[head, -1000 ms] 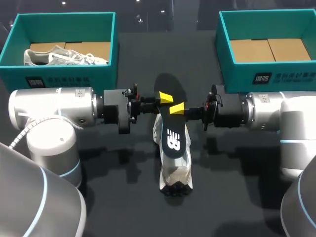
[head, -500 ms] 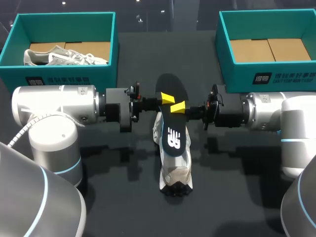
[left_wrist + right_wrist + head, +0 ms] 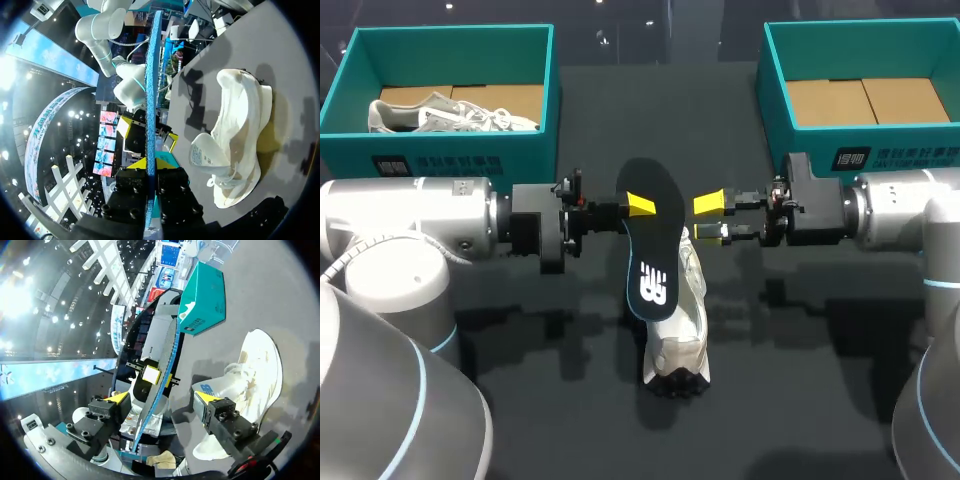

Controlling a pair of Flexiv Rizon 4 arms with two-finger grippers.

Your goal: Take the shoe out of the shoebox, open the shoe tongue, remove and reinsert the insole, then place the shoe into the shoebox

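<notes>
A black insole point(image 3: 648, 248) with a white logo hangs over the table's middle, and my left gripper point(image 3: 640, 206) is shut on its edge. In the left wrist view the insole point(image 3: 150, 95) shows edge-on, pinched in that gripper point(image 3: 150, 167). Just right of the insole, my right gripper point(image 3: 711, 218) stands open and does not touch it. From the right wrist the insole point(image 3: 161, 372) stands between the wide-apart fingers of the right gripper point(image 3: 162, 399). The pale grey shoe point(image 3: 678, 325) lies on the table below the insole, its tongue pulled open point(image 3: 202, 155).
A teal shoebox point(image 3: 450, 155) at the back left holds a second grey shoe point(image 3: 450, 115). Another teal shoebox point(image 3: 860, 150) at the back right shows only its cardboard floor. Both arms are held well above the table's middle.
My right gripper has opened, let go of the insole and drawn back to the right. The left gripper has shifted left, carrying the insole with it.
</notes>
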